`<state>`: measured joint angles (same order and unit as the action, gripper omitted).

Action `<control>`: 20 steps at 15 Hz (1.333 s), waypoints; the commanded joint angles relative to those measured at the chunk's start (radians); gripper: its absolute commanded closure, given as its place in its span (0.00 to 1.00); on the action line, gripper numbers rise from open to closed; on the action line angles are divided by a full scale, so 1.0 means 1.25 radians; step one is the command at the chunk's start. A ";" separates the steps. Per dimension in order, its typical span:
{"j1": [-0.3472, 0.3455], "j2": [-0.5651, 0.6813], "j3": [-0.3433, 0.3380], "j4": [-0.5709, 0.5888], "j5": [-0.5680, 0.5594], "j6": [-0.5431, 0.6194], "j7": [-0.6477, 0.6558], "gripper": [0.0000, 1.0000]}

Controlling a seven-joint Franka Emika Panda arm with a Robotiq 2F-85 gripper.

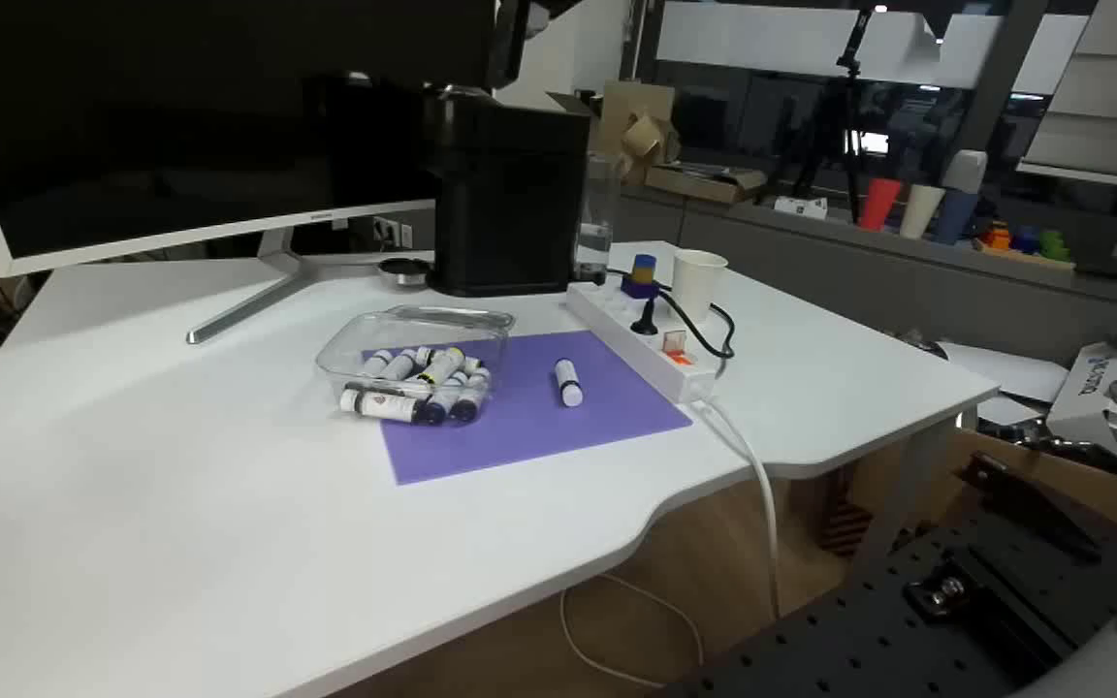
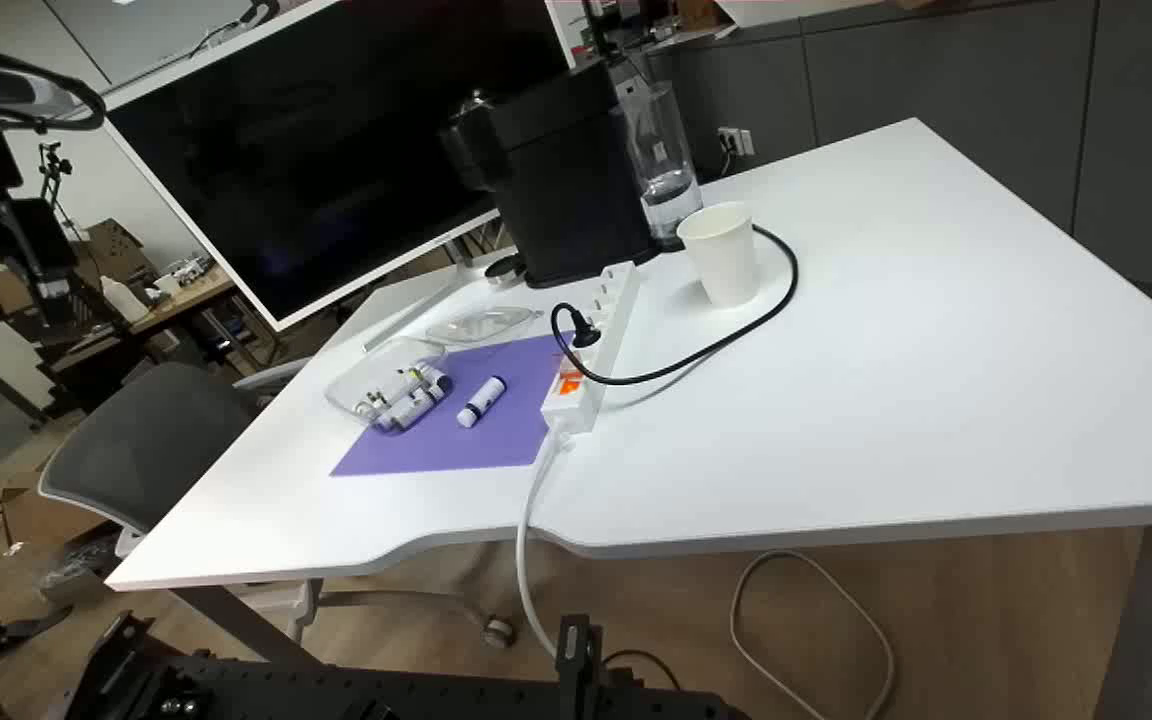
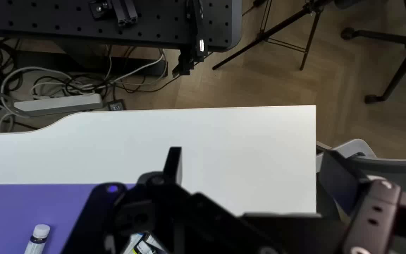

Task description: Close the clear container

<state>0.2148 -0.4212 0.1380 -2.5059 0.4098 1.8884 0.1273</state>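
The clear container (image 1: pixel 350 361) sits uncovered on the purple mat's (image 1: pixel 529 448) left part and holds several white dark-capped tubes. It also shows in an exterior view (image 2: pixel 344 385). A clear lid-like piece (image 2: pixel 481 323) lies behind it, also visible in an exterior view (image 1: pixel 457 316); I cannot tell if they are joined. A loose white tube (image 1: pixel 568 381) lies on the mat beside it. My gripper (image 2: pixel 16 300) is raised at the upper left, away from the container. In the wrist view the gripper (image 3: pixel 252 169) is wide open with nothing between its fingers and hides most of the container.
A white power strip (image 1: pixel 696 381) with a black cable lies along the mat's right edge. A paper cup (image 2: pixel 721 262), a glass cylinder (image 2: pixel 671 190) and a tall black box (image 1: pixel 510 199) stand behind. A large monitor (image 1: pixel 180 116) stands at the back left.
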 commanded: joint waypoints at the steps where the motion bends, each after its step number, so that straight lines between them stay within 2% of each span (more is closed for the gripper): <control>1: -0.009 0.000 0.008 0.002 0.003 -0.003 -0.003 0.00; 11: -0.009 0.000 0.008 0.002 0.002 -0.002 -0.003 0.00; 15: -0.053 -0.026 0.002 -0.029 -0.014 0.121 0.036 0.00; 20: -0.137 0.005 -0.077 -0.048 0.008 0.268 0.020 0.00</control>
<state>0.0837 -0.4258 0.0982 -2.5534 0.3989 2.1562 0.1366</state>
